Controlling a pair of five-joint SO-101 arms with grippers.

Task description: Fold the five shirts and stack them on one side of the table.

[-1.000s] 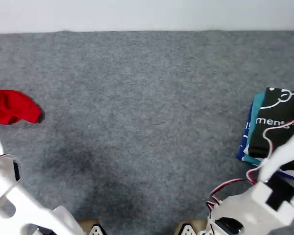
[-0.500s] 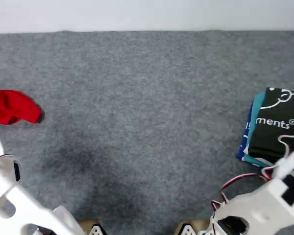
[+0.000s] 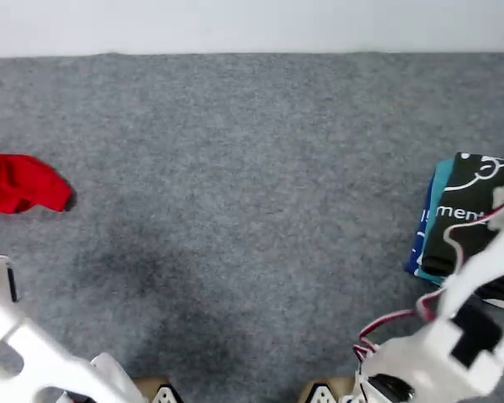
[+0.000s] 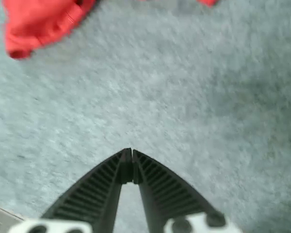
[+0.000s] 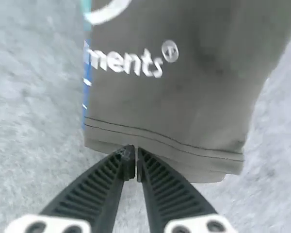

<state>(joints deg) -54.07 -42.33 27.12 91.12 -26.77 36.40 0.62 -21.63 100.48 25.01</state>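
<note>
A crumpled red shirt (image 3: 21, 183) lies at the table's left edge, and the left wrist view has the same red shirt (image 4: 43, 20) a short way beyond my left gripper (image 4: 131, 156), which is shut and empty over bare grey felt. At the right edge sits a stack of folded shirts (image 3: 466, 220), black on top with teal and blue beneath. My right gripper (image 5: 131, 153) is shut with nothing in it, its tips at the near hem of the black shirt (image 5: 184, 82). The right arm (image 3: 454, 336) crosses the stack's near corner.
Grey felt (image 3: 252, 185) covers the whole table between the red shirt and the stack. A pale wall (image 3: 252, 25) runs along the far edge. The left arm (image 3: 17, 353) stands at the near left corner.
The right arm dipped back toward the near edge, then came forward over the stack's near corner again. The left arm has drawn back slightly from the red shirt.
</note>
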